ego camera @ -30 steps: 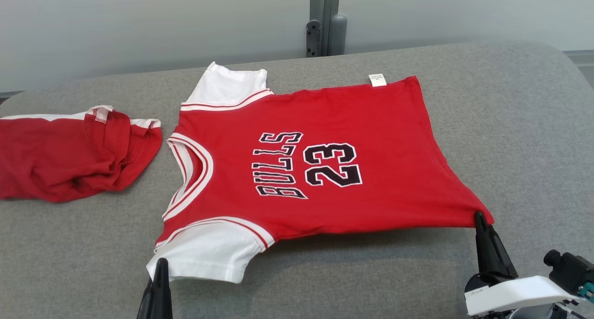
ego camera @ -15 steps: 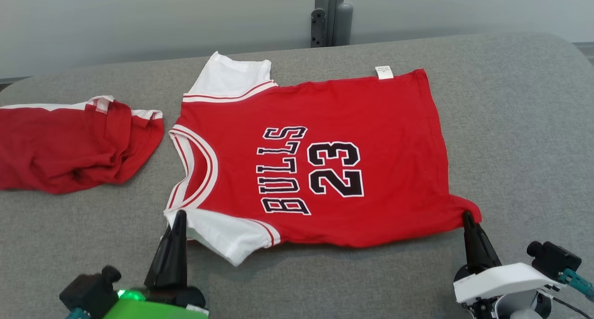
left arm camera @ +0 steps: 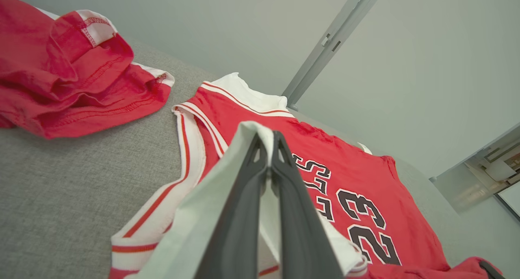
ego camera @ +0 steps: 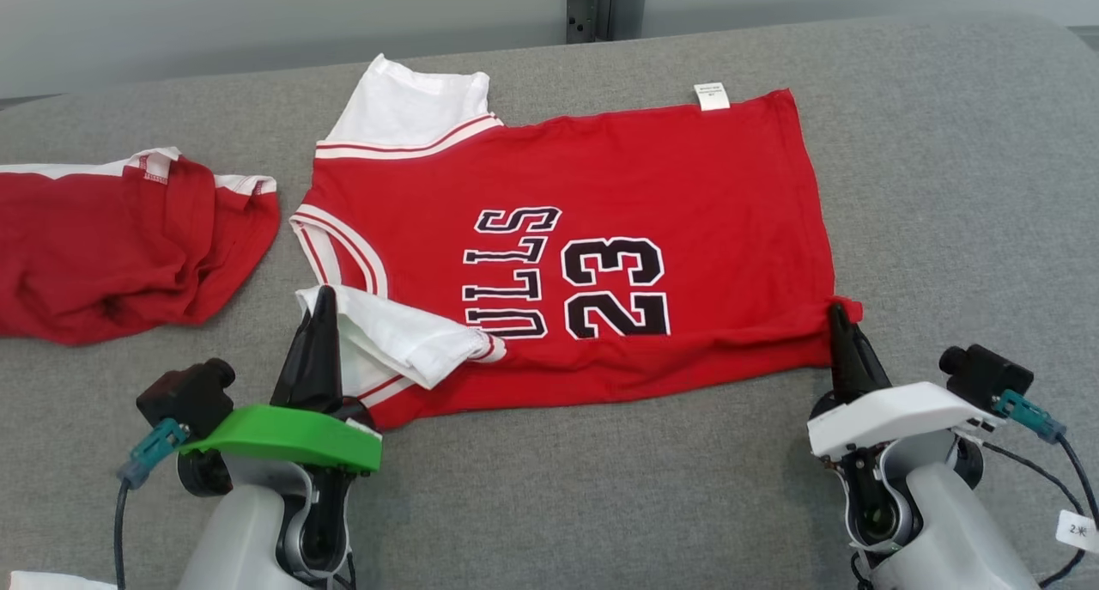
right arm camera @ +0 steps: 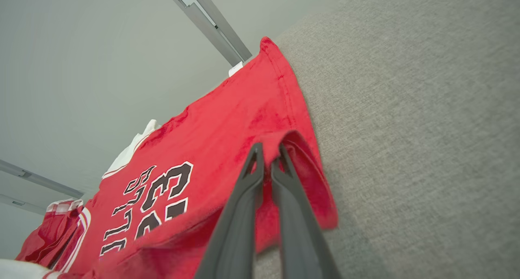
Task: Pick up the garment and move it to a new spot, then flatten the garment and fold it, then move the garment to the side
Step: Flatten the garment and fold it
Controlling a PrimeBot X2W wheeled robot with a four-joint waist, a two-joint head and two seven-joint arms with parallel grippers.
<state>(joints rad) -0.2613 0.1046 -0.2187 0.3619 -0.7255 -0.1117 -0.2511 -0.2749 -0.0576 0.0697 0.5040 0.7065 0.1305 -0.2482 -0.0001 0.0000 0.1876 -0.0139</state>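
Pinching jersey (ego camera: 652, 169): left fingers (ego camera: 316, 358) on sleeve (ego camera: 403, 337), right fingers (ego camera: 850, 358) seemingly on hem (ego camera: 816, 332).

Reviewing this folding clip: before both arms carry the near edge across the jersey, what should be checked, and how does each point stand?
1. The left gripper shut on the white sleeve: ok.
2. The right gripper shut on the hem corner: ok.
3. Far half of the Bulls jersey flat on the gray padded surface: ok.
4. Held sleeve straight: not ok, it lies skewed over the lettering.
5. The second red garment apart from the jersey: ok.
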